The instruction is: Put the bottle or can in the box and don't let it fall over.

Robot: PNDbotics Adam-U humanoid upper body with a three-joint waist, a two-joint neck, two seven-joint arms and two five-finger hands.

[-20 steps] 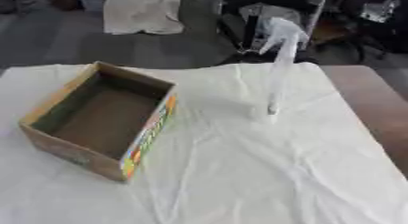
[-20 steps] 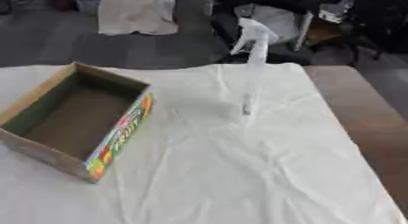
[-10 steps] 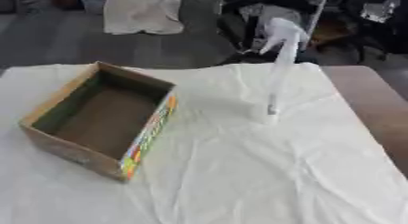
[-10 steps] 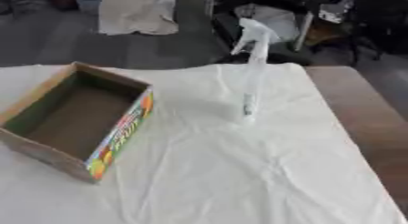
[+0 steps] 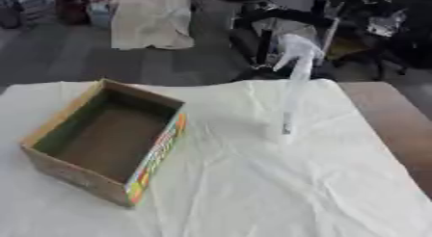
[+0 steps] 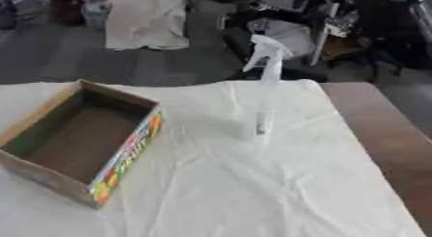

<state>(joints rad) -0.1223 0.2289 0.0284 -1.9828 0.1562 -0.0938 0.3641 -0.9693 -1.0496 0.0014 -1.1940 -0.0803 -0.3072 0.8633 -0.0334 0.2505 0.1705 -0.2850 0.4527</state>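
A tall clear spray bottle with a white trigger head stands upright on the white cloth, right of centre. To its left lies an open cardboard box with a colourful printed side and a bare brown inside, set askew on the cloth. The bottle and box stand well apart. Neither of my hands shows in either view.
The white cloth covers most of the table, wrinkled in places. Bare brown tabletop shows along the right edge. Beyond the far edge are chairs, a draped cloth and dark clutter on the floor.
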